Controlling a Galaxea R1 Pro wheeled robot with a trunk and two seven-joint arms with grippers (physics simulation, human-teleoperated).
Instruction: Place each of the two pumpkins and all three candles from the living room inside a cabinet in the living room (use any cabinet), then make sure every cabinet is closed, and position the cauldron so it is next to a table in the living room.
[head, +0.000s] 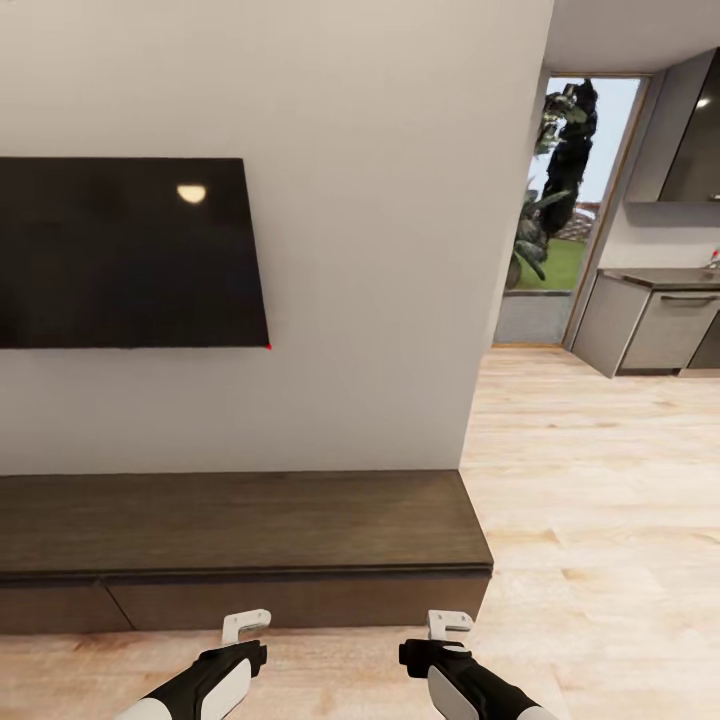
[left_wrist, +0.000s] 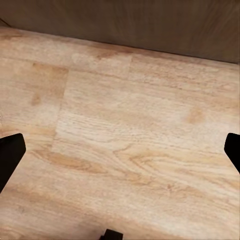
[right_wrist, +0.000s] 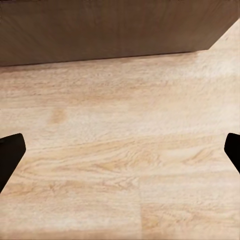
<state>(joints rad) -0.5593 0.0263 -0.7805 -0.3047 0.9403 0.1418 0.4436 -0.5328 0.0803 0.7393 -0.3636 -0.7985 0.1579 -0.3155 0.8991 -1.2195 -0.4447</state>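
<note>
The cabinet (head: 240, 520), a long low dark brown console, stands against the white wall straight ahead, and its drawer fronts sit flush and shut. My left gripper (head: 245, 625) and right gripper (head: 450, 622) hover over the wood floor just in front of it, both empty. In the left wrist view the left gripper (left_wrist: 120, 155) is open, its fingertips wide apart above floor planks, with the cabinet front (left_wrist: 150, 25) beyond. In the right wrist view the right gripper (right_wrist: 120, 155) is likewise open before the cabinet's end (right_wrist: 100, 30). Pumpkins, candles, cauldron and table are out of view.
A black TV (head: 130, 250) hangs on the wall above the cabinet. The wall ends at a corner (head: 505, 300); to its right, wood floor (head: 600, 500) runs toward grey kitchen units (head: 650, 325) and a glass door with a plant (head: 560, 170).
</note>
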